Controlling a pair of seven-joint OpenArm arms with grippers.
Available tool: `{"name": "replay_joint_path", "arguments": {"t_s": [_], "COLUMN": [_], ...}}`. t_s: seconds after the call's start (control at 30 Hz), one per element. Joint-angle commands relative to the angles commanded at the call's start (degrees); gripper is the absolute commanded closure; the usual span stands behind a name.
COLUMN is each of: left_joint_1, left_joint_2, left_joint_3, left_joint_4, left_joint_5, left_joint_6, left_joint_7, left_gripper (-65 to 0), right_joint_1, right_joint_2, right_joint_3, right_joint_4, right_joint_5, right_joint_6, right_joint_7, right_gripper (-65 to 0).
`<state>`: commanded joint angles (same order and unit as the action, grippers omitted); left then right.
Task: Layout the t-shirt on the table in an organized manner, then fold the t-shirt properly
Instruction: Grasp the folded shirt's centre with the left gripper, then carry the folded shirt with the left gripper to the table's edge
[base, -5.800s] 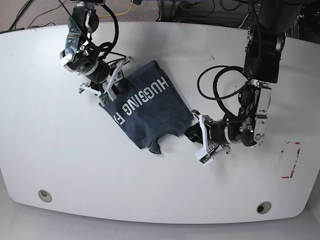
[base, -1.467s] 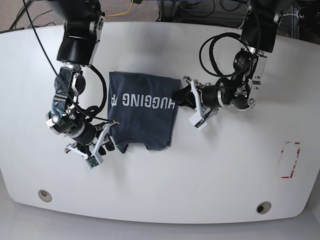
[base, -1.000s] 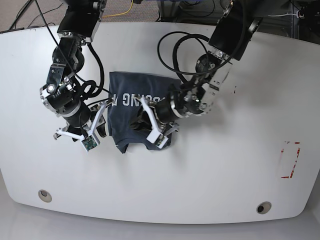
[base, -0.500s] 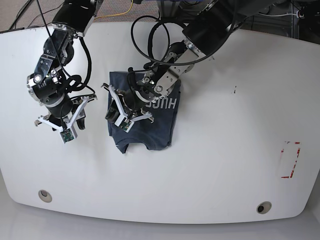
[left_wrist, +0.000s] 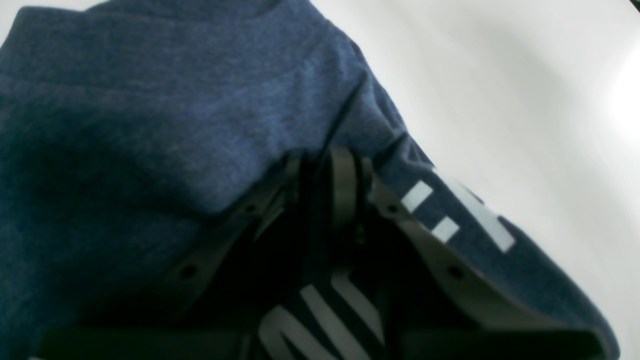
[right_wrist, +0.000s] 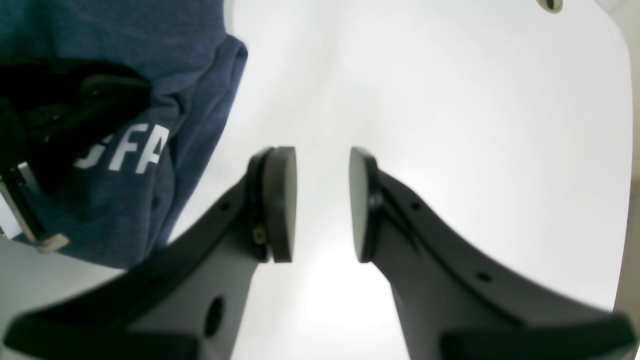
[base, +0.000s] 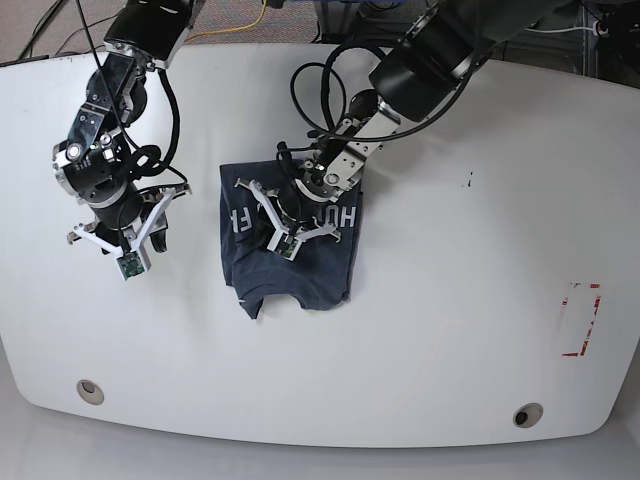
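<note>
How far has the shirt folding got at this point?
Done: the t-shirt lies on the table as a compact rectangle, lettering partly covered by a fold.
In hand: the left tool is shut on a fabric layer over the shirt's middle, apparently mid-fold. The right tool is open and empty, beside the shirt.
Left: release the fabric, and probably fold and smooth again, since the bottom edge looks uneven.

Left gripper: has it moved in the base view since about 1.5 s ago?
Yes. The left gripper shifted a little from the t-shirt's left side toward its middle, slightly closer to the red-taped rectangle.
</note>
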<state>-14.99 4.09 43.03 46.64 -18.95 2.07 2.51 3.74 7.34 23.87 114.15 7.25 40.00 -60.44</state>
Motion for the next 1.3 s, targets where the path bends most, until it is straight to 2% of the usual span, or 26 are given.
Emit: {"name": "replay_joint_path", "arguments": {"t_s": [0.07, 0.27, 0.33, 0.37, 0.43, 0.47, 0.5, 0.7, 0.87, 0.93, 0.97, 1.03, 1.07, 1.13, 1.23, 1.3], "left_joint_1": [1.41, 6.07, 7.38, 8.53, 9.67, 10.55, 10.73, 13.98, 16.00, 17.93, 18.37, 20.31, 20.48, 20.84, 20.75, 20.66], "left_joint_2": [-2.20, -16.70, -20.66, -24.09, -27.25, -30.42, -31.38, -42.99, -49.23, -51.87, -52.31, -54.68, -54.95, -56.44, -57.58, -58.37], "left_joint_3": [0.00, 0.09, 0.09, 0.09, 0.00, 0.00, 0.00, 0.00, -1.67, -5.36, -6.24, -10.99, -11.69, -15.74, -19.08, -21.80], "left_joint_4": [1.14, 8.88, 10.99, 12.48, 13.63, 14.24, 14.33, 14.51, 14.51, 14.15, 14.07, 12.40, 11.96, 8.44, 3.69, 1.05], "left_joint_5": [-1.49, -9.41, -11.34, -12.84, -14.59, -16.18, -16.79, -22.07, -23.03, -22.77, -22.68, -22.68, -22.68, -22.68, -22.15, -19.96], "left_joint_6": [-0.44, -0.62, -0.79, -1.49, -2.37, -3.60, -4.04, -11.43, -16.09, -19.16, -19.87, -24.35, -25.23, -30.15, -35.34, -38.33], "left_joint_7": [0.53, 2.29, 2.37, 2.37, 2.29, 2.20, 2.11, 1.93, 1.93, 1.93, 1.93, 2.02, 2.02, 2.02, 2.02, 2.02], "left_gripper": [-6.4, -6.4, -6.4, -6.4, -6.4, -6.4, -6.4, -6.3, -6.3, -6.3, -6.3, -6.3, -6.3, -6.3, -6.3, -6.3], "right_joint_1": [0.00, 0.00, 0.00, 0.00, 0.00, 0.00, 0.00, 0.00, -0.09, -0.09, -0.09, -0.09, -0.09, -0.44, -0.88, -0.97], "right_joint_2": [0.00, -0.09, -0.09, -0.09, -0.09, -0.35, -0.53, -2.46, -2.64, -3.25, -3.34, -3.43, -3.43, -3.52, -3.52, -3.52], "right_joint_3": [0.00, 0.00, 0.00, 0.00, 0.00, 0.00, 0.00, 0.00, -0.09, -0.09, -0.09, -0.09, -0.09, -0.09, -0.18, -0.18], "right_joint_4": [0.00, 0.00, 0.00, 0.00, 0.00, 0.00, -0.09, 0.00, 0.00, 0.00, 0.00, 0.09, 0.09, 0.09, 0.09, 0.09], "right_joint_5": [0.00, 0.09, 0.09, 0.09, 0.09, 0.09, 0.09, 0.09, 0.09, 0.09, 0.09, 0.09, 0.09, 0.00, 0.00, 0.00], "right_joint_6": [0.00, 0.00, 0.00, 0.00, 0.00, 0.00, 0.00, 0.00, 0.00, 0.00, 0.00, 0.00, 0.00, 0.00, 0.00, 0.00], "right_joint_7": [0.00, 0.00, 0.00, 0.00, 0.00, 0.00, 0.00, 0.00, 0.00, 0.00, 0.00, 0.00, 0.00, 0.00, 0.00, 0.00], "right_gripper": [-16.5, -16.5, -16.5, -16.5, -16.5, -16.5, -16.5, -16.5, -16.5, -16.5, -16.5, -16.5, -16.5, -16.5, -16.5, -16.5]}}
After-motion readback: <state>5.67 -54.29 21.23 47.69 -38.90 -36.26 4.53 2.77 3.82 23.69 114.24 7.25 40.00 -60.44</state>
